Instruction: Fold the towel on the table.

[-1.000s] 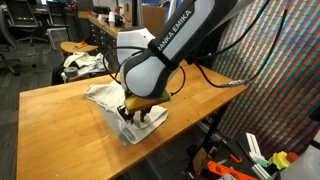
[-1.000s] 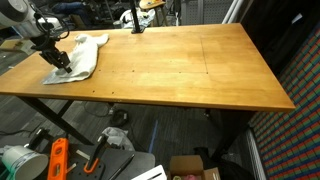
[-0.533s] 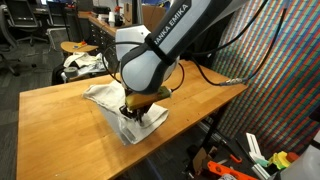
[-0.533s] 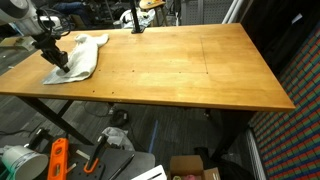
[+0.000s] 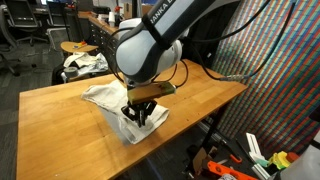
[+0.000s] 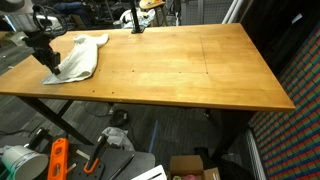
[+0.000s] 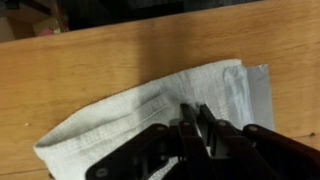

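One pale towel (image 5: 112, 98) lies rumpled near the edge of the wooden tabletop (image 5: 60, 110) in an exterior view. The tool (image 5: 138, 117) is at its near corner, probably for a fold. In an exterior view, the towel (image 6: 82, 55) sits at one end of the tabletop (image 6: 180, 70), thin and soft against hard planks. In the wrist view, the tool (image 7: 196, 118) has its dark jaws together, apparently clamped on the woven off-white cloth near its edge.
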Action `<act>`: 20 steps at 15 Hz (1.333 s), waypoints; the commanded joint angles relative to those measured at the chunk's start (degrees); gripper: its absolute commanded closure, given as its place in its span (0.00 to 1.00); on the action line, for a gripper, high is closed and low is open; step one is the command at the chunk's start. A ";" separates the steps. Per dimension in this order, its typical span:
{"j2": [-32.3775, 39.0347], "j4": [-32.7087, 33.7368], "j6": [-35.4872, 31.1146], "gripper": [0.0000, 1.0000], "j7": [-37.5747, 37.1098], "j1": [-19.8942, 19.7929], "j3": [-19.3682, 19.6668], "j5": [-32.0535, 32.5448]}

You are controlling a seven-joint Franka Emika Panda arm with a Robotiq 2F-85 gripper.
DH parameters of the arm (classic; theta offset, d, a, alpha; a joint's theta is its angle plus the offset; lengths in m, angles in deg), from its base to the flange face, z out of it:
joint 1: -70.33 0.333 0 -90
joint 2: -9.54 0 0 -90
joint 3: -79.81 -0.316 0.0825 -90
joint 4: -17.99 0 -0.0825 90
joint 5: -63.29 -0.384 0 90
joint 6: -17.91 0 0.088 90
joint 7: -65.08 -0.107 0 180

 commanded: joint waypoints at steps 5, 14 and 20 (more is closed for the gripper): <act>-1.23 -1.25 -3.50 0.85 1.83 0.09 -3.71 -17.37; -1.78 -6.43 -14.50 0.15 -0.55 1.68 0.13 4.51; -1.81 -7.81 -12.96 0.00 -0.24 1.20 1.43 11.78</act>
